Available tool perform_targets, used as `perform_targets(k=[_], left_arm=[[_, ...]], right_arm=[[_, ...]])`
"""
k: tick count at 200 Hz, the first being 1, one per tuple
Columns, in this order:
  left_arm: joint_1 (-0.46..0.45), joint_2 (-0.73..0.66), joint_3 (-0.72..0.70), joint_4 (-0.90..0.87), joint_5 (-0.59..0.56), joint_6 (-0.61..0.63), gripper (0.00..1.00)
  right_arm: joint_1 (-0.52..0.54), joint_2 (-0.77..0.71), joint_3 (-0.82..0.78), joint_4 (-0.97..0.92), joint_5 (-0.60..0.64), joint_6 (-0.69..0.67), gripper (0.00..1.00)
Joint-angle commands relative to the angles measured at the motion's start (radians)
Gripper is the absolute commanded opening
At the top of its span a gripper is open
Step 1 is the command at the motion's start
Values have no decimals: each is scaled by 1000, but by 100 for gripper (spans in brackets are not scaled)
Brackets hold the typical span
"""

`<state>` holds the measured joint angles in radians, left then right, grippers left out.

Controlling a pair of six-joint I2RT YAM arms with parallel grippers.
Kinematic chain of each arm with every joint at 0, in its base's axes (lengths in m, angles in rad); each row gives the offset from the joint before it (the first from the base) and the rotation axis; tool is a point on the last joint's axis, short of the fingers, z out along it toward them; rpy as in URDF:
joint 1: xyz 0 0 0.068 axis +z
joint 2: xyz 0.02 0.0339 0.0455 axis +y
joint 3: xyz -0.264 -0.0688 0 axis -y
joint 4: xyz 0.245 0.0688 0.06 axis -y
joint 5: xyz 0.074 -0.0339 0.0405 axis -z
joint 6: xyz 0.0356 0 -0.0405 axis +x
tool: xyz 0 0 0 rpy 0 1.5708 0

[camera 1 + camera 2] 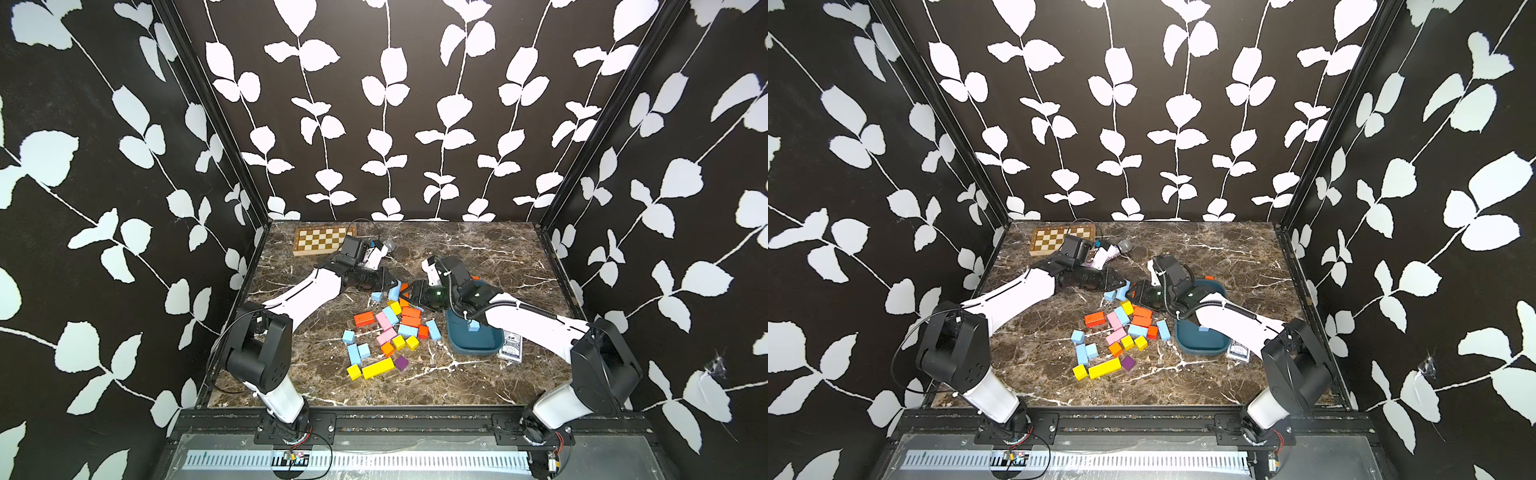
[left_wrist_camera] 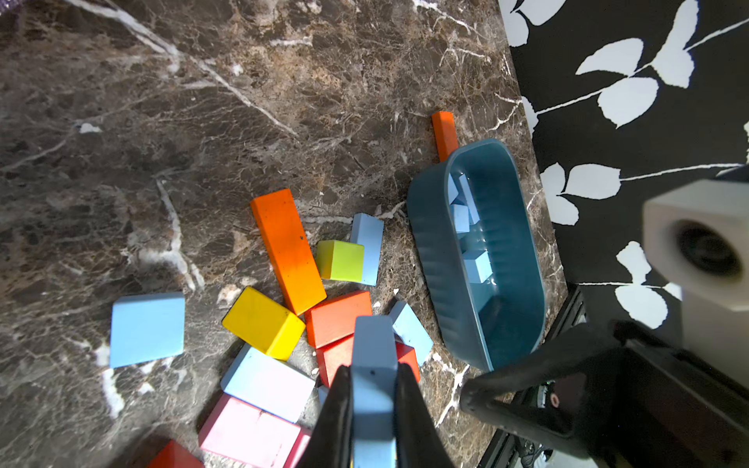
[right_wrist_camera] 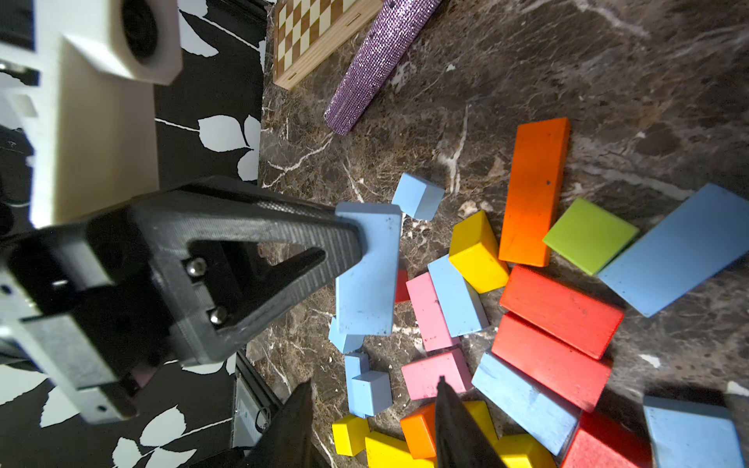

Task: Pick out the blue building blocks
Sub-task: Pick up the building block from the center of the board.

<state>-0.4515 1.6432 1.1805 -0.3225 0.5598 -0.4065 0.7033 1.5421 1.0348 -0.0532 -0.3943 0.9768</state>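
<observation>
My left gripper point(image 2: 373, 368) is shut on a light blue bar point(image 2: 373, 348) and holds it above the far end of the block pile; both top views show this bar point(image 1: 395, 291) point(image 1: 1123, 289). My right gripper point(image 3: 375, 385) faces it from the right point(image 1: 409, 293), open, with nothing between its fingers. More blue building blocks lie loose among the pile point(image 1: 353, 353) point(image 1: 433, 329) point(image 1: 390, 316). Others rest inside the dark teal tray point(image 2: 429, 243), among them a cube point(image 2: 478, 265). The right arm covers part of the tray point(image 1: 473, 349).
Orange point(image 1: 364, 319), pink point(image 1: 384, 322), yellow point(image 1: 377, 368) and purple point(image 1: 401, 363) blocks are mixed with the blue ones. A chessboard point(image 1: 320, 239) and a purple glittery stick point(image 3: 377, 60) lie at the back left. A card deck point(image 1: 510, 347) sits right of the tray.
</observation>
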Motion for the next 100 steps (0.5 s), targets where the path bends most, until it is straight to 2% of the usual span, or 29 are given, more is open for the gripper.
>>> perform_targets(k=[1,100], left_arm=[[4,-57,-23,26,-3,-35,4],[4,-66,-76,83,24,-106,4]], right_arm=[[7,11,-5,56,-22,33,47],[8,-8,-37,111,-25,59,47]])
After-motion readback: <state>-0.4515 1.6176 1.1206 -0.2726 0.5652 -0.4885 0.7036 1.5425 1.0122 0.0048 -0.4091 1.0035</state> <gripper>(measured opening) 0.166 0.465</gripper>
